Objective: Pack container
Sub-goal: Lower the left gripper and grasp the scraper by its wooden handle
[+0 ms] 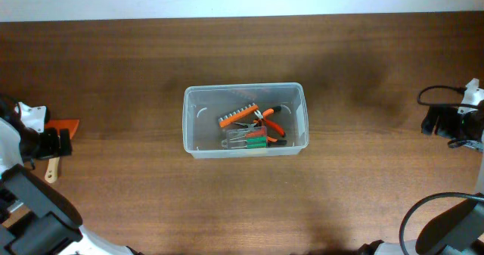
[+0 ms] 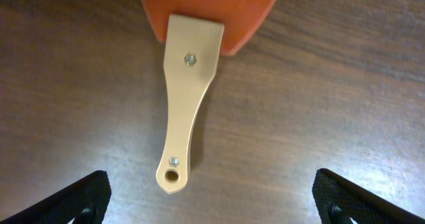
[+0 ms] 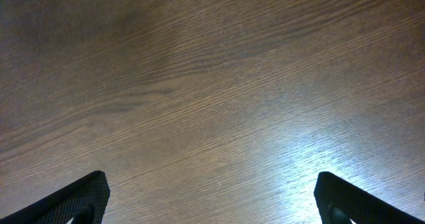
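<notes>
At the far left of the tabletop, the left gripper hovered fully open and empty over a scraper with an orange blade and a pale wooden handle. The handle lay flat between the spread fingers, its holed end nearest the camera. The scraper looked light and stiff. Lying so flat, it probably called for a low pinch across the narrow waist of the handle.

In the middle of the tabletop sat the container, upright, well apart from both arms. It already held an orange bit holder, orange-handled pliers and a green-handled tool, bunched toward its right half. Its thin clear walls probably flexed and were slick, so the rim or a long wall seemed the safest hold. With tools inside it was likely heavier on the right.

At the far right, the right gripper was wide open, holding nothing, over bare wood.
</notes>
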Motion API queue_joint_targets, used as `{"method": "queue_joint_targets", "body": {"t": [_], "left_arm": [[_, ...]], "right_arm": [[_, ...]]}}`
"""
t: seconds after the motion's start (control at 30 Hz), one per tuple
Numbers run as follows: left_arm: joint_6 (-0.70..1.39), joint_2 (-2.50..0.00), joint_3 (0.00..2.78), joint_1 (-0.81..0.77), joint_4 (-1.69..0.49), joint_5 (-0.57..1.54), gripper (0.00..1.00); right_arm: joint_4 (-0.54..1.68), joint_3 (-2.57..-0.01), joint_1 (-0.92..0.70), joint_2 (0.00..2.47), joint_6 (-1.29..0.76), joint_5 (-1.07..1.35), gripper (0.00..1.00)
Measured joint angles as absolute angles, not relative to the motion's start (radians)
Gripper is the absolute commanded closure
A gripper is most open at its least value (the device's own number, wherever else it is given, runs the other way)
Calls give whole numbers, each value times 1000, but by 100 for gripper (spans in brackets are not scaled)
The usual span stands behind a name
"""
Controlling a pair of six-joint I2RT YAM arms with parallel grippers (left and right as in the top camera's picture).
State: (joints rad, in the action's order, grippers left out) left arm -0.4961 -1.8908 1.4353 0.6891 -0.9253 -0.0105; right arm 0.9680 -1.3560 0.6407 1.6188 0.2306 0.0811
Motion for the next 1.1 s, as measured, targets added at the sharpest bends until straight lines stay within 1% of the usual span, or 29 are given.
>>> {"method": "queue_joint_targets", "body": {"t": [0.37,0.7,1.1], "left_arm": [[-561,-1897,1472,688,-904,-10,1],[-596,-2001,1472,688,-892,-10,1],[-633,-2053,1472,688,-889,-10,1]], "right_arm": [[968,-1356,641,1619,231,81,1],[968,-1356,641,1619,231,81,1],[968,-1356,641,1619,231,81,1]]}}
